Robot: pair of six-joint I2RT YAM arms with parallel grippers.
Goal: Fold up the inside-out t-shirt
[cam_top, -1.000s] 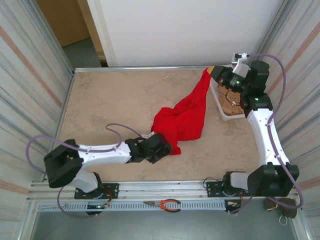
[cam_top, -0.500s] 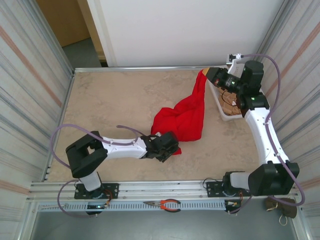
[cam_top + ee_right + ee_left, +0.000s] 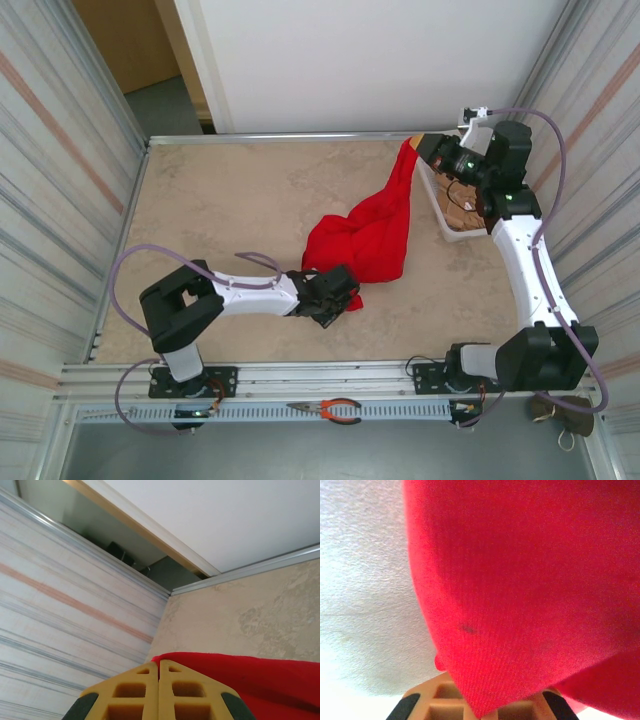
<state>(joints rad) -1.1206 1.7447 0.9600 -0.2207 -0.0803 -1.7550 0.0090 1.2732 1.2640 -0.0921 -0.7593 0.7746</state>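
Observation:
The inside-out t-shirt [image 3: 365,235] is bright red and stretches from the table's middle up to the far right corner. My left gripper [image 3: 345,297] lies low at the shirt's near edge and is shut on that edge. In the left wrist view red cloth [image 3: 520,580] drapes over the tan fingers [image 3: 437,702] and hides the fingertips. My right gripper [image 3: 420,148] holds the shirt's far end lifted off the table. Its yellow fingers [image 3: 135,690] are pressed together, with a red fold [image 3: 240,675] coming out between them.
A white bin [image 3: 447,232] with a tan-brown garment [image 3: 464,214] stands by the right wall, just under the right arm. Orange-handled pliers [image 3: 336,408] lie on the front rail. Striped walls close in both sides. Bare tabletop [image 3: 220,210] spreads to the left.
The left arm has drawn in toward the shirt's near edge, and its gripper has closed on the cloth. The right gripper has barely moved and still holds the shirt's far end.

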